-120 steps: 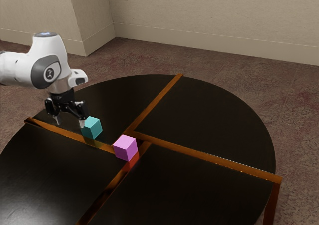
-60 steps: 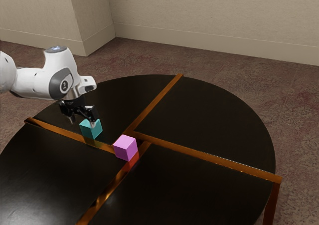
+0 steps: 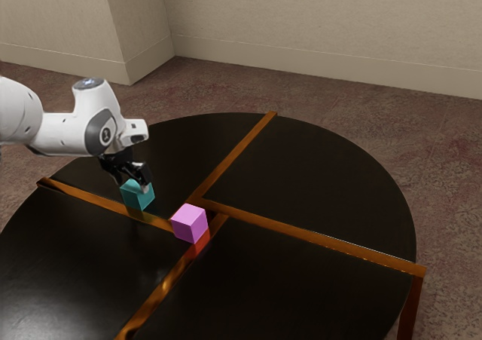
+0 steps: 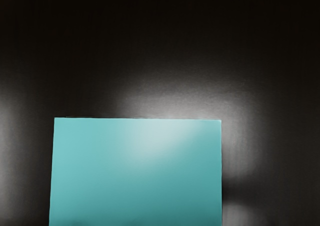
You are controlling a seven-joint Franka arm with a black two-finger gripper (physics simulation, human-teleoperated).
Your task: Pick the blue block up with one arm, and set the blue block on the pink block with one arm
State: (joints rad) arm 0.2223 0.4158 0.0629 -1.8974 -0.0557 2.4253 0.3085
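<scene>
Currently, at the exterior view's left, the white arm [image 3: 68,125] reaches in over the round black worktop [image 3: 316,182], with the jaws lowered onto the top of the blue block [image 3: 138,195]. Whether the jaws have closed on the block or merely straddle it cannot be told. In the wrist view the blue block [image 4: 135,171] appears directly beneath the hand, with dark worktop [image 4: 160,45] beyond it.

Position of the task's thing: the blue block sits on the worktop, just beside one of the orange strips [image 3: 233,155] that divide the surface into quarters. No gap is visible beneath it, so it appears not yet lifted.

Further toward the exterior view's right, the pink block [image 3: 189,223] stands at the crossing of the orange strips. It is near the blue block but apart from it, and nothing rests on its top face.

Task status, as a judgement:
- Approach to the blue block: complete.
- Grasp: in hand, not confirmed.
- Lift: not yet done.
- Transfer toward the pink block: not yet done.
- Placement on the pink block and release: not yet done.

Most of the task therefore remains, though the transfer looks short.
</scene>
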